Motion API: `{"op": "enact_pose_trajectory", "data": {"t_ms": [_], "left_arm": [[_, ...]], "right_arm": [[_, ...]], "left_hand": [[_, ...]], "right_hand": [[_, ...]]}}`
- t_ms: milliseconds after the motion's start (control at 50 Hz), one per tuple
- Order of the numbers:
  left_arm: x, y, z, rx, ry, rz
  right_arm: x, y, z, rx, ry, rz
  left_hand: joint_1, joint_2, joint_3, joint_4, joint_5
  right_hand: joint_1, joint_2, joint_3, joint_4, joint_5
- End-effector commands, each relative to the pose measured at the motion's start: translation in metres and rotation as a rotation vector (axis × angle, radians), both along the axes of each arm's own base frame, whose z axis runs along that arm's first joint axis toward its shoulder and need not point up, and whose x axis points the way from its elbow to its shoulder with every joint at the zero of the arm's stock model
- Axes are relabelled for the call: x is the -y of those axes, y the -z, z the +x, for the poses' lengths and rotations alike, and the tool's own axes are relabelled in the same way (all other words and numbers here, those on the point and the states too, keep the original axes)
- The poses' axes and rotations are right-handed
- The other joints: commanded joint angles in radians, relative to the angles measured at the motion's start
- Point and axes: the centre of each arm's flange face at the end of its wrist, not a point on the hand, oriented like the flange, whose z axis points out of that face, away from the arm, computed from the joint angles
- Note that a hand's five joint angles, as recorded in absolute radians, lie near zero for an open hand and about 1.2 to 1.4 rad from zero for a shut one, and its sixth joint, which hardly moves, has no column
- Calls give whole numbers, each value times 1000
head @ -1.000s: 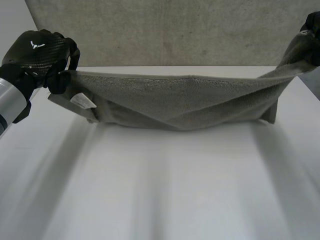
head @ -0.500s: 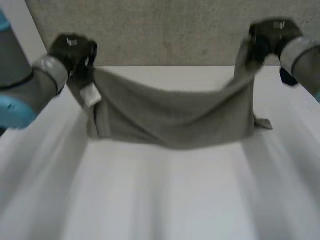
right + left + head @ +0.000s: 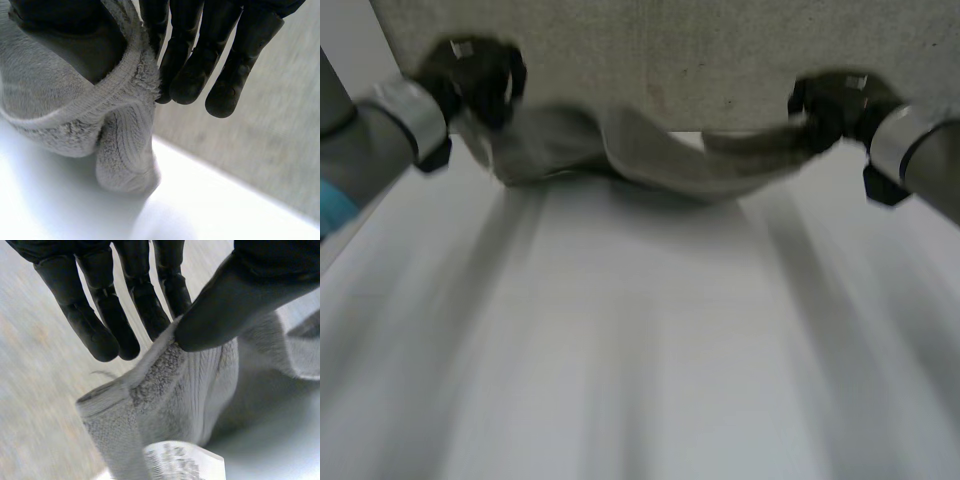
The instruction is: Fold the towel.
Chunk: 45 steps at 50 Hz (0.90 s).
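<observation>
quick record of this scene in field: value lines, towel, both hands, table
towel: grey, bunched, strung between both hands, middle sagging low at the table's far side
left hand: shut on one end of the towel, thumb pinching it against the fingers
right hand: shut on the other end, cloth between thumb and fingers
label: white, on the towel below the left hand
table: white
wall: grey, behind the table

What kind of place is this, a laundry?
Likely a robot lab bench: white table, plain grey wall behind, left robot hand and right robot hand holding one towel.
</observation>
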Motion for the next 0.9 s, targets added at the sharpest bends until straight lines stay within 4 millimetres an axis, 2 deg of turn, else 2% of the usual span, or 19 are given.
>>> {"op": "enact_pose_trajectory", "data": {"t_ms": [20,40,80,140,180,300,320,340,360,380,460,500,580,660,700,740,760,800,900], "left_arm": [[-41,97,23,291,48,198],[-41,97,23,291,48,198],[-55,108,36,322,60,208],[-61,112,40,320,69,209],[-73,115,45,308,84,202],[-90,113,47,304,89,182],[-95,113,47,305,90,178],[-98,111,48,306,90,169],[-100,110,48,305,88,160],[-100,110,48,305,88,160],[-101,106,49,303,84,141],[-101,105,49,303,82,136],[-95,104,56,301,55,127],[-92,105,60,301,41,130],[-93,106,60,302,41,135],[-95,109,60,302,44,145],[-95,109,60,302,44,145],[-97,111,60,303,45,153],[-96,111,60,302,46,151]], "right_arm": [[-9,77,-34,-80,106,222],[-9,77,-34,-80,106,222],[-9,98,-51,-88,148,264],[-7,106,-60,-89,172,277],[-6,119,-75,-89,215,306],[-5,129,-89,-85,258,319],[-6,130,-91,-84,265,313],[-6,127,-93,-82,272,300],[-7,122,-94,-78,275,280],[-7,122,-94,-78,275,280],[-7,101,-101,-63,300,205],[-7,94,-104,-58,308,178],[2,83,-119,-47,352,99],[12,83,-133,-53,390,83],[16,89,-138,-69,398,94],[21,110,-141,-126,396,137],[21,110,-141,-126,396,138],[19,126,-140,-188,375,170],[14,130,-139,-213,366,210]], "left_hand": [[-52,-114,-153,-124,-271],[-52,-114,-153,-124,-271],[-52,-114,-153,-124,-271],[-52,-114,-153,-124,-271],[-52,-114,-153,-124,-271],[-52,-114,-153,-124,-271],[-52,-114,-153,-124,-271],[-52,-114,-153,-124,-271],[-52,-114,-153,-124,-271],[-52,-114,-153,-124,-271],[-52,-114,-153,-124,-271],[-52,-114,-153,-124,-271],[-52,-114,-153,-124,-271],[-52,-114,-153,-124,-271],[-52,-114,-153,-124,-271],[-52,-114,-153,-124,-271],[-52,-114,-153,-124,-271],[-52,-114,-153,-124,-271],[-52,-114,-153,-124,-271]], "right_hand": [[54,71,54,61,47],[54,71,54,61,47],[54,71,54,61,47],[54,71,54,61,47],[54,71,54,61,47],[54,71,54,61,47],[-75,-59,-76,-69,-83],[-391,-374,-391,-384,-398],[-556,-540,-557,-550,-564],[-558,-542,-559,-552,-566],[-1026,-1010,-1027,-1020,-1034],[-1083,-1067,-1084,-1077,-1091],[-1148,-1132,-1149,-1142,-1155],[-1142,-1126,-1143,-1136,-1150],[-1131,-1114,-1131,-1124,-1138],[-1125,-1109,-1125,-1119,-1132],[-1125,-1109,-1125,-1119,-1132],[-1125,-1109,-1125,-1119,-1132],[-1125,-1109,-1125,-1119,-1132]]}}
